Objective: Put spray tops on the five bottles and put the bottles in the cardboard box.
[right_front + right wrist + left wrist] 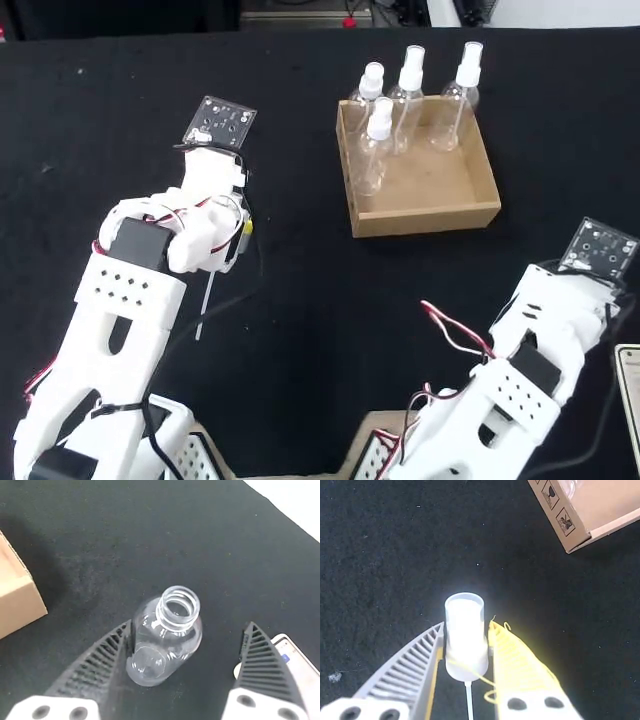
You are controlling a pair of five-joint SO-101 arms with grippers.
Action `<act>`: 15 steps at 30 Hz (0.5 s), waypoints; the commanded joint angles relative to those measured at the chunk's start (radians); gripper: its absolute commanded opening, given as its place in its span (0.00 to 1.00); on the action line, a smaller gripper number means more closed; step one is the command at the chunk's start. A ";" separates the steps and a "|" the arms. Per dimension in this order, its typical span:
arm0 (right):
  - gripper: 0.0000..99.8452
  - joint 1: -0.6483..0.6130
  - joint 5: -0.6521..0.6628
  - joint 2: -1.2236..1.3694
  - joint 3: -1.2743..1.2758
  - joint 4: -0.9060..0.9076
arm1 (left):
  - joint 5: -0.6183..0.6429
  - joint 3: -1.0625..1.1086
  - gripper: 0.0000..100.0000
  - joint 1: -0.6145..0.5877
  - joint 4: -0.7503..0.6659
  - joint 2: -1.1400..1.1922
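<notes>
Black desk (300,340), 2 white arms coming up from the near edge.

L arm (120,300) is over the left half of the desk. L hand (466,629) is clamped narrow on a spray top (464,612), w/ one grey finger and one yellow finger pressing its sides. Clear cap end faces the wrist cam. Thin white dip tube (468,700) runs back btw the fingers. In the high view the dip tube (205,305) sticks out from under the L arm toward the near edge. Can't tell if its tip touches the desk.

R arm (540,370) is by the near-right corner. R hand (189,626) is spread wide, straddling the open bottle (165,645). Bottle is clear and upright on the desk, threaded neck bare. It sits right against one finger, well apart from the other. A white flat item (295,652) lies just beside that other finger. The high view puts the white flat item (628,375) at the desk's right edge.

Cardboard box (425,217) sits right of centre, toward the far edge, open side up. Inside are four capped bottles (409,95), clear w/ white spray tops, bunched at the box's far side. Three are in a row along the far wall, the 4th just in front, nr the box's far-left corner.

One corner of the cardboard box (580,520) shows in the L wrist view, apart from the held spray top. Another corner of the cardboard box (15,595) shows in the R wrist view, nr the open bottle, not touching it.
</notes>
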 commanded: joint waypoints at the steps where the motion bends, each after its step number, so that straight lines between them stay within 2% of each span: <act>1: 0.31 -0.038 -0.006 -0.013 0.013 -0.068 | 0.009 -0.008 0.08 0.008 -0.014 -0.023; 15: 0.31 -0.055 0.000 -0.012 0.074 -0.161 | 0.009 -0.007 0.08 0.004 -0.012 -0.023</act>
